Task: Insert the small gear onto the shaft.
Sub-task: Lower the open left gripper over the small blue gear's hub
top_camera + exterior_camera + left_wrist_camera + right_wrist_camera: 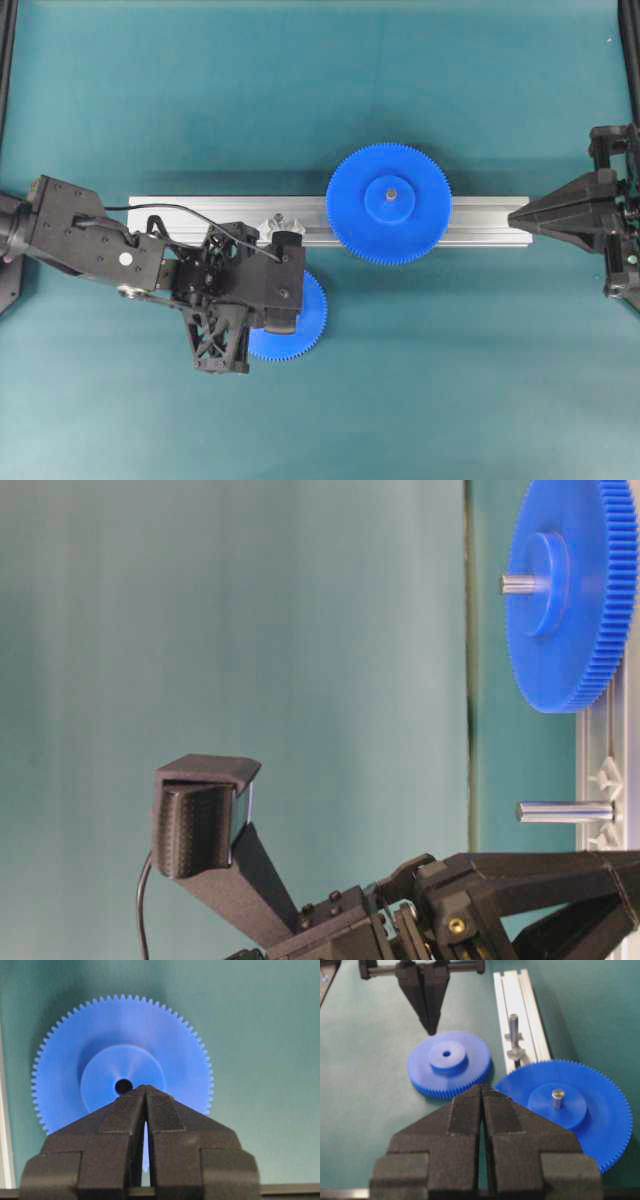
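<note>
Teal cloth is covering the whole table, giving the blue parts a plain ground to lie against. Flat on it, hub up and centre hole showing, the small gear is lying just off the near long edge of the aluminium rail, toward that rail's left half, free of any grip. Lying face up is leaving the bore open from above, which looks handy for a pick-up by the hub or rim.

Hanging above that gear, the left gripper is pointing down with its jaws pressed together and nothing between them; in the left wrist view its tip is sitting right by the hole. Clenched like this it cannot be taking the gear, so I judge it is only lining up and will have to spread before grasping.

Just beside the gear, the shaft is standing upright from its small shiny mount on the rail, bare and waiting. Further along the rail toward its right end, the wider gear is already sitting on its own pin, presumably so the small one's teeth can mesh with it.

Off the rail's right end, the right gripper is resting with jaws clamped on nothing, well apart from the work.
</note>
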Controlling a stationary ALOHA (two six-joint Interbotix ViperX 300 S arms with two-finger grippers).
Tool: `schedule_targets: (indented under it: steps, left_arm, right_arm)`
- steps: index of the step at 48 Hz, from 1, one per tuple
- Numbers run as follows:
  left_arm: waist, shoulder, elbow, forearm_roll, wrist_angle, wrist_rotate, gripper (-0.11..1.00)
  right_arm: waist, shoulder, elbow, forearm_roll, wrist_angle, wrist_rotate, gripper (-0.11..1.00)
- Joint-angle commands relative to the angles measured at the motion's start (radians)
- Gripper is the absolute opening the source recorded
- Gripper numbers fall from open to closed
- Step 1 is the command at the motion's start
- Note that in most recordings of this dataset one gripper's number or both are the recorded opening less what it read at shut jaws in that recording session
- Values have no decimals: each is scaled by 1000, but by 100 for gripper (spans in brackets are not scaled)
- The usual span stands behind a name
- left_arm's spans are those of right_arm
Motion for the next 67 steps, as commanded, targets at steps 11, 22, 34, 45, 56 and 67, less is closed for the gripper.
schedule_targets:
  steps: [11, 22, 34, 45, 56, 67]
  left_arm:
    - [-6, 3, -60, 8, 61, 3, 0]
    - [-5, 46, -104, 8, 118, 5, 0]
    - [-5, 91, -166, 9, 204, 35, 0]
    - [-3, 109, -201, 9, 250, 60, 0]
    - [-3, 110, -204, 9, 255, 61, 0]
    - [-2, 110, -198, 9, 268, 61, 0]
  right_arm:
    - [-2, 8, -29, 3, -5, 12, 4]
    - [-2, 6, -29, 3, -5, 12, 4]
    - [-2, 6, -29, 3, -6, 12, 4]
    - [-2, 6, -29, 3, -6, 28, 4]
    - [-2, 6, -29, 3, -6, 29, 4]
    - [-2, 5, -28, 3, -9, 28, 4]
